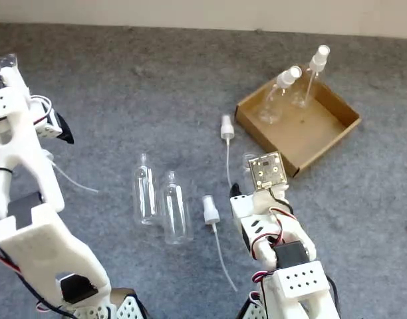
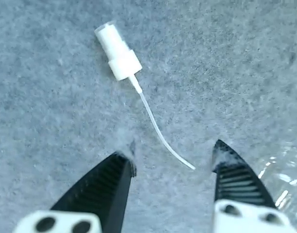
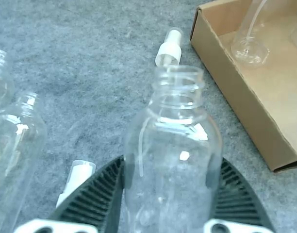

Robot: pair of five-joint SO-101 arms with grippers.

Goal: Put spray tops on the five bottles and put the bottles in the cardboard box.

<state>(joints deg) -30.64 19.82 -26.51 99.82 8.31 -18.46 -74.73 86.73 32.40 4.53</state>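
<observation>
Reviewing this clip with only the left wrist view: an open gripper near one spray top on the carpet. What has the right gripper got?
Observer: The right gripper is shut on a clear bottle with no spray top on it.
Operator: How many bottles are in the box?
Observer: Two capped bottles are in the cardboard box.
Operator: And the others?
Observer: Two uncapped bottles lie side by side on the carpet.

No readable text, labels or numbers on any object in view.
</observation>
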